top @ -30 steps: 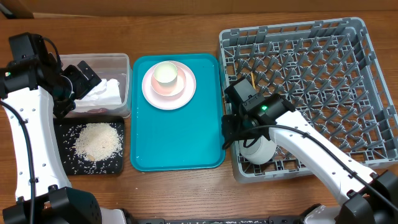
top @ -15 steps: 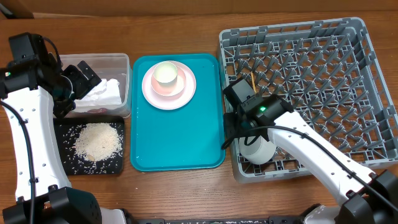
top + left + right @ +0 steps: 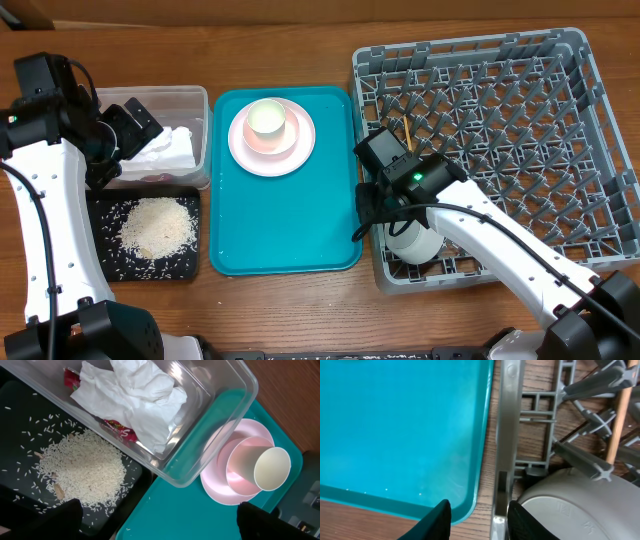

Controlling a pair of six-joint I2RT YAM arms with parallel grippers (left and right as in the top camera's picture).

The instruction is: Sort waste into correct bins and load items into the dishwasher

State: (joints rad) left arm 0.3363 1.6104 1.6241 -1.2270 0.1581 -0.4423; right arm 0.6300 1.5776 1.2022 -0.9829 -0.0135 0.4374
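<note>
Right gripper (image 3: 480, 511) parted, empty, over left rim of dish rack (image 3: 500, 60); pale bowl (image 3: 570, 505) racked lower right. Pink plate (image 3: 240, 140) with cup (image 3: 267, 117) on teal tray (image 3: 290, 220), up-left. Left gripper (image 3: 162, 516) wide, empty, about equally near.

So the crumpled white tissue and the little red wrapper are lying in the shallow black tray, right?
Not quite. The crumpled white paper tissue and the small red printed snack wrapper are lying in the clear, deep rectangular plastic tub. The shallow black rectangular plastic tray beside it holds the loose whitish rice grains instead. The left wrist view shows this plainly.
</note>
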